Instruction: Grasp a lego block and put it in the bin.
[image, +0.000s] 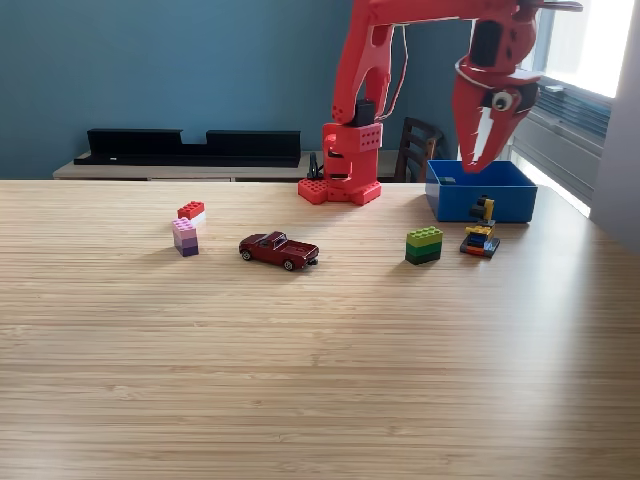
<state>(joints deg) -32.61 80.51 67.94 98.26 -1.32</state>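
Four lego stacks (423, 245) — one toy car (279, 250) — one bin (480, 191)

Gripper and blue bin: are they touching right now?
Apart. The exterior view shows the gripper raised over the bin, empty, its tips short of the rim.

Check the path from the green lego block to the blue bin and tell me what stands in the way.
Nothing visible stands squarely between them. The green lego block sits on the table in front of the bin. A small multicoloured lego build stands close before the bin's front wall, to the block's right in the exterior view. The gripper hangs above the bin.
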